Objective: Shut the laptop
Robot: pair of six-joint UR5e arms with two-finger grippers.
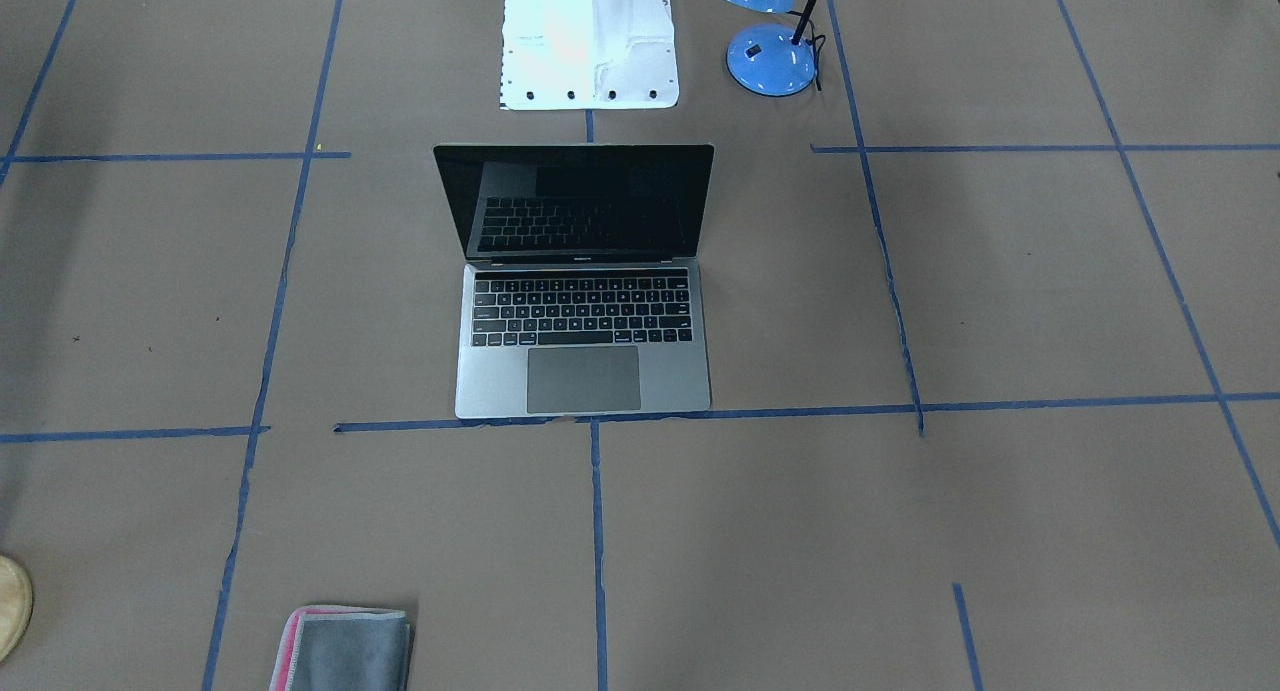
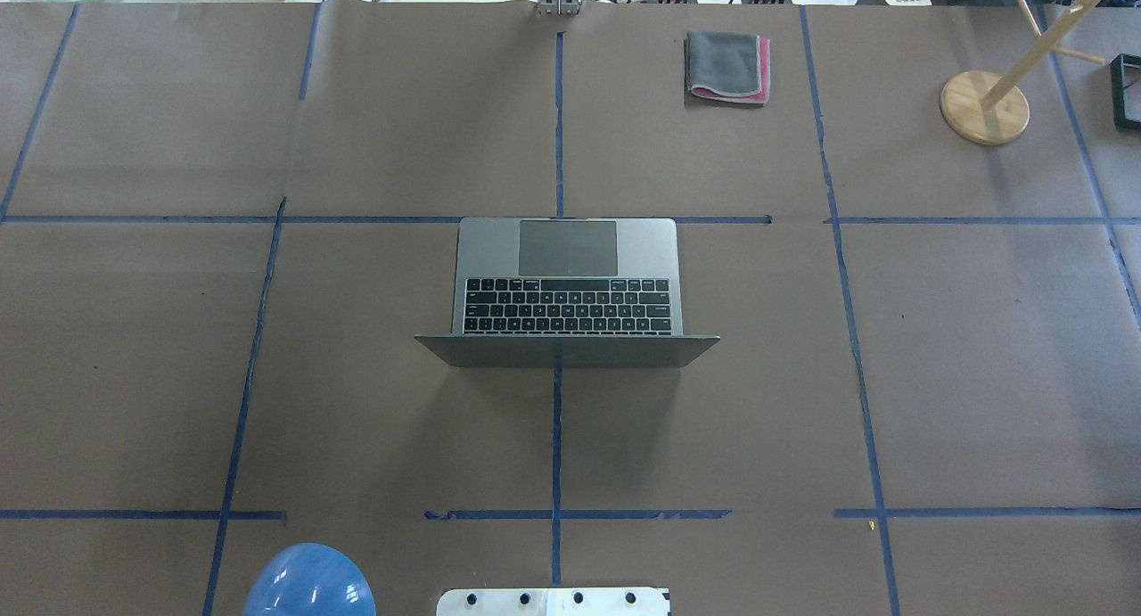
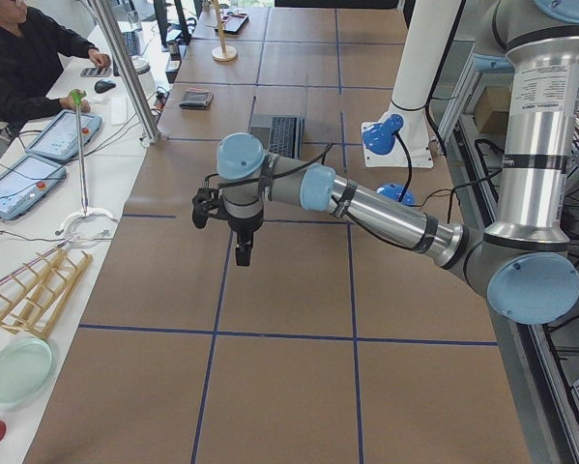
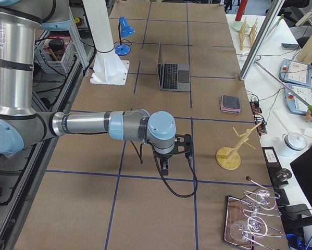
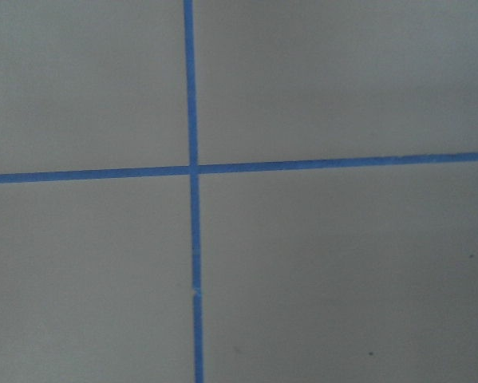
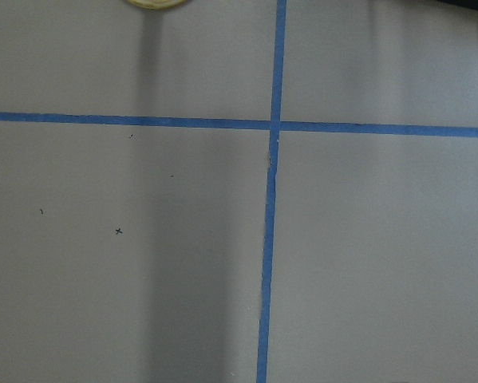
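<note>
The laptop (image 1: 583, 311) stands open in the middle of the table, its black screen upright and toward the robot's base, its keyboard and trackpad facing up. It also shows in the overhead view (image 2: 568, 282) and small in the side views (image 3: 284, 135) (image 4: 172, 75). My left gripper (image 3: 243, 253) hangs over the table far to the laptop's left. My right gripper (image 4: 165, 167) hangs over the table far to its right. Both show only in the side views, so I cannot tell whether they are open or shut. Both wrist views show brown table paper and blue tape.
A blue desk lamp (image 1: 770, 56) stands beside the white robot base (image 1: 590, 41). A folded grey cloth with a pink edge (image 2: 726, 63) lies at the far edge. A wooden stand (image 2: 985, 108) is at the far right.
</note>
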